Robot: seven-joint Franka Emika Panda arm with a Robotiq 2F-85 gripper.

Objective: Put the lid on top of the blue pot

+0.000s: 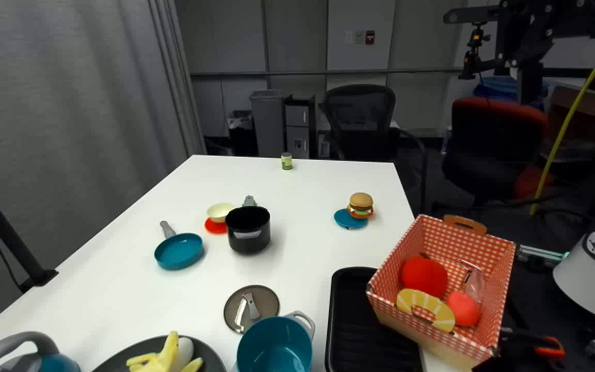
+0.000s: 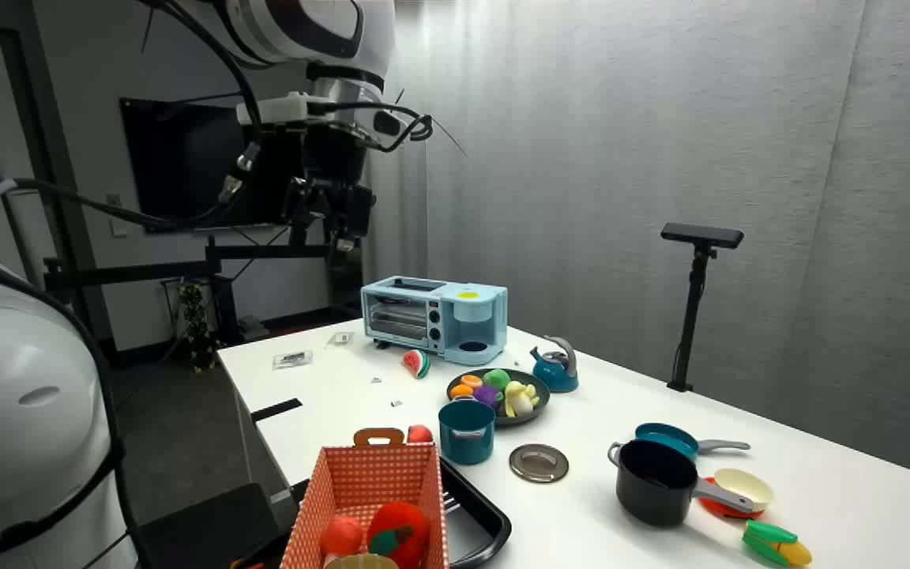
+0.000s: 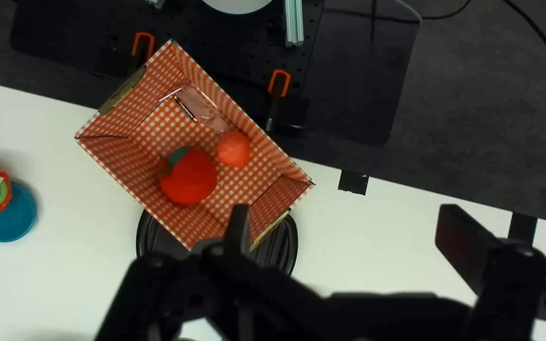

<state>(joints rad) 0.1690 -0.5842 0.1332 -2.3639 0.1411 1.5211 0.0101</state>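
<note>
The lid, a grey disc with a knob or handle at its centre, lies flat on the white table in both exterior views (image 1: 235,306) (image 2: 539,463). The blue pot, teal with upright sides, stands close beside the lid (image 1: 275,345) (image 2: 467,433). The pot's top is uncovered and its inside shows. My gripper (image 3: 344,210) is open with nothing between its fingers. In an exterior view the gripper (image 2: 322,233) hangs high above the table, well away from lid and pot. The wrist view does not clearly show the lid or the pot.
A red-checked basket (image 1: 401,323) with toy food overlaps a black tray (image 1: 359,341) near the pot. A black pot (image 1: 248,237) and a teal pan (image 1: 178,251) stand farther along. A dark food plate (image 2: 512,421), kettle (image 2: 555,373) and toaster oven (image 2: 435,316) lie beyond the pot.
</note>
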